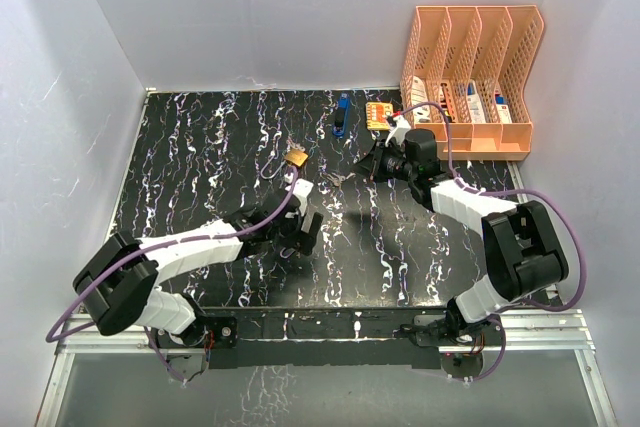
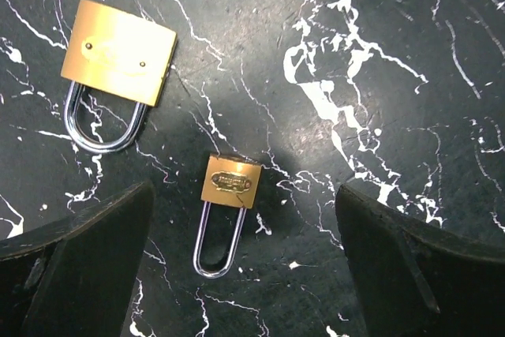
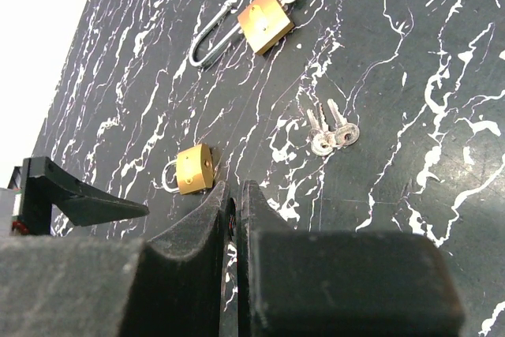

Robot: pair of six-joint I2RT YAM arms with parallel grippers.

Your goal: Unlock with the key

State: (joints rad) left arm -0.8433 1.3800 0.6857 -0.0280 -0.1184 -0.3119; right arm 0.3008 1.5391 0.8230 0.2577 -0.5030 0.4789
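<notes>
In the left wrist view, a small brass padlock with a long shackle (image 2: 230,183) lies flat between my open left fingers (image 2: 87,266). A larger brass padlock with a short shackle (image 2: 118,51) lies beyond it to the left. My left gripper (image 1: 303,229) hovers above them, empty. Two small silver keys (image 3: 332,133) lie loose on the black marbled table, also in the top view (image 1: 335,179). My right gripper (image 3: 237,195) is shut just short of the keys, with a small key held at its fingertips. A long-shackle padlock (image 3: 264,20) and a short-shackle one (image 3: 193,170) lie ahead of it.
An orange file rack (image 1: 470,77) with small items stands at the back right. A blue pen-like object (image 1: 341,115) and an orange card (image 1: 378,114) lie near the back edge. One brass padlock (image 1: 297,158) shows beyond the left gripper. White walls enclose the table.
</notes>
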